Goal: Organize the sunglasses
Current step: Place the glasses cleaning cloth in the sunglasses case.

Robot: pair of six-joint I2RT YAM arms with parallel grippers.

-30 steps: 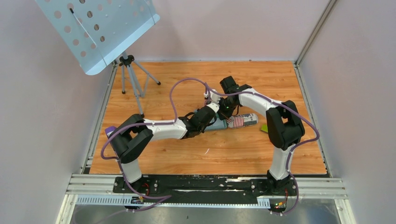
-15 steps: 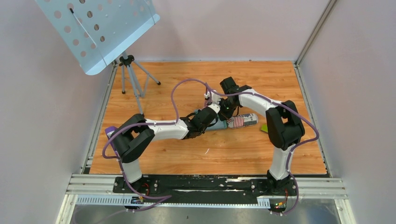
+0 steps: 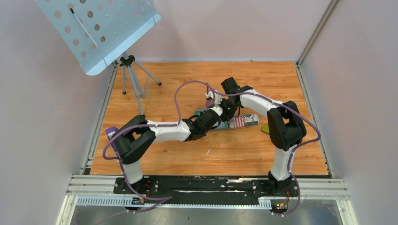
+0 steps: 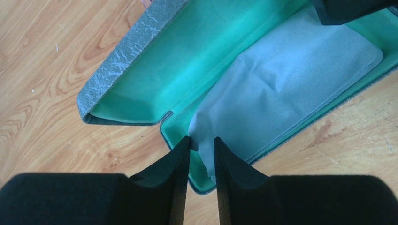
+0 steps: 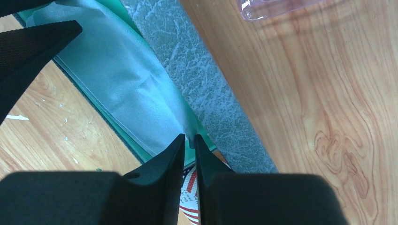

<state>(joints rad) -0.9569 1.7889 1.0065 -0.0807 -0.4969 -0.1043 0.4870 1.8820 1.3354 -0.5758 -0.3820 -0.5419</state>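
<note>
At the middle of the wooden plank tabletop (image 3: pixel 187 79), the grey marbled oblong case (image 4: pixel 126 56) is seen lying open, and a pale creased cloth (image 4: pixel 291 79) is spread inside its tray. Just beside its right end, the flag-patterned oblong case (image 3: pixel 243 121) is laid flat. Beyond the lid, the small purple-pink-lensed sunglasses (image 5: pixel 274 7) are found on the wood. At rear left, a perforated metal music stand (image 3: pixel 101 33) is set.

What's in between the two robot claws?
A pale blue cloth, lying in the open grey case with green lining. Both wrist views show it stretching between the left gripper and the right gripper.
</note>
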